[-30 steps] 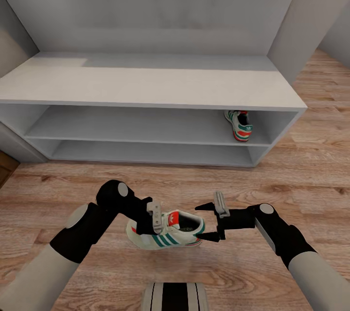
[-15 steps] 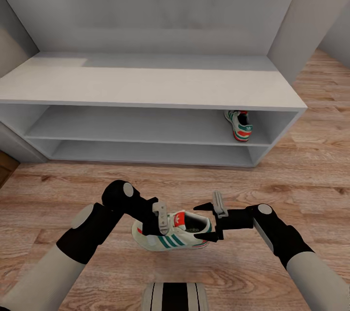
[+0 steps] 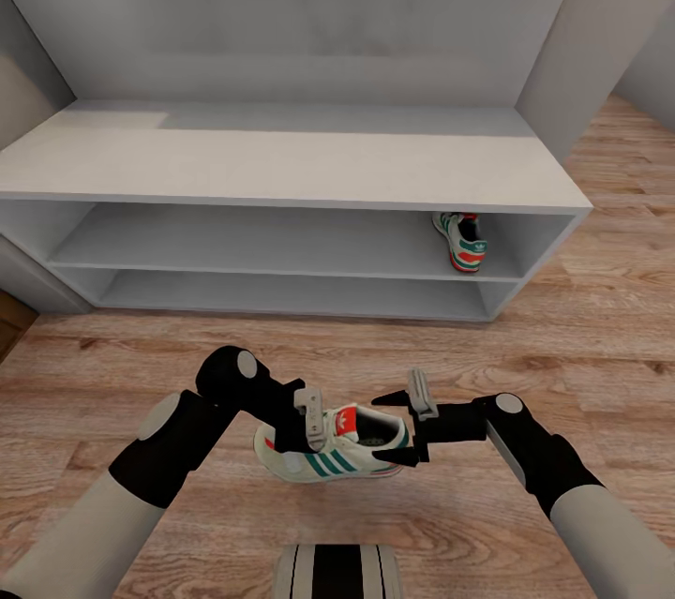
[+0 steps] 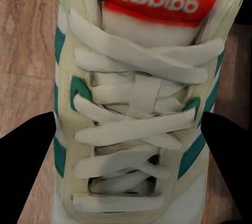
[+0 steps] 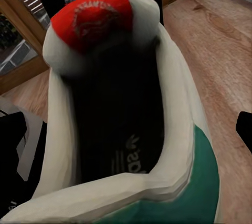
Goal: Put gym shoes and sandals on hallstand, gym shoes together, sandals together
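Shoe in hand: gym shoe (image 3: 330,452) held above the corridor floor (image 3: 562,318), near side of the hallstand (image 3: 281,168); its mate (image 3: 460,240) sits far right on the upper shelf.
Risk: handing over, it could slip (grip covers only the midfoot sides).
Left gripper (image 3: 309,426): my fingers clamp its midfoot.
Right gripper (image 3: 398,430): jaws wide around the heel, not closed.

Hallstand (image 3: 281,168) top clear; mid shelf seems free beside gym shoe (image 3: 460,241).

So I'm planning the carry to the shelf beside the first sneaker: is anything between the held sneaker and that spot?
Nothing visible. The sneaker, gripped by the left pincer, faces bare floor up to the rack. The upper shelf is open left of the other sneaker.
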### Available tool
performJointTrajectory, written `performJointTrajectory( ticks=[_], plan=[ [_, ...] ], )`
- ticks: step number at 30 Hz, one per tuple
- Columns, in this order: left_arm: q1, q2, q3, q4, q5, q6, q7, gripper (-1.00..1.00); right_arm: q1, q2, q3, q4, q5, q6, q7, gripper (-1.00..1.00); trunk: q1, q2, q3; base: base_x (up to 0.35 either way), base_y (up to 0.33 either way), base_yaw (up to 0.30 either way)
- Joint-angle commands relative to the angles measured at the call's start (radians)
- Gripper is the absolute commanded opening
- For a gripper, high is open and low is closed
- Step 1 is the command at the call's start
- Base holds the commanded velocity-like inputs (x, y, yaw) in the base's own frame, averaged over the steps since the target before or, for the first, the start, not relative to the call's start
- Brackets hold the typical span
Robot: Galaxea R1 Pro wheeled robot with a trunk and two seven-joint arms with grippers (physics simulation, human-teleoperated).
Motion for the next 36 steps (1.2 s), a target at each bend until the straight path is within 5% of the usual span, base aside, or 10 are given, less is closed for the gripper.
performJointTrajectory(
  ticks=[1, 19, 27, 36],
  plan=[
    [0.000, 0.000, 0.001, -0.001, 0.000, 0.000, 0.000, -1.00, 0.000, 0.000, 0.000, 0.000, 0.000, 0.000, 0.000, 1.00, 0.000, 0.000, 0.000, 0.000, 0.000, 0.000],
    [-0.002, 0.014, 0.022, -0.007, 0.006, 0.003, 0.000, -1.00, 0.001, 0.000, 0.000, 0.001, 0.000, -0.001, -0.001, 1.00, 0.000, 0.000, 0.000, 0.000, 0.000, 0.000],
    [-0.002, 0.023, 0.089, -0.002, 0.007, -0.003, 0.000, -1.00, 0.001, 0.000, 0.000, 0.001, 0.000, -0.001, -0.001, 1.00, 0.000, 0.000, 0.000, 0.000, 0.000, 0.000],
    [-0.002, 0.026, 0.108, -0.001, 0.007, -0.004, 0.000, -1.00, 0.001, 0.000, 0.000, 0.001, 0.000, -0.001, -0.001, 1.00, 0.000, 0.000, 0.000, 0.000, 0.000, 0.000]
  ],
)
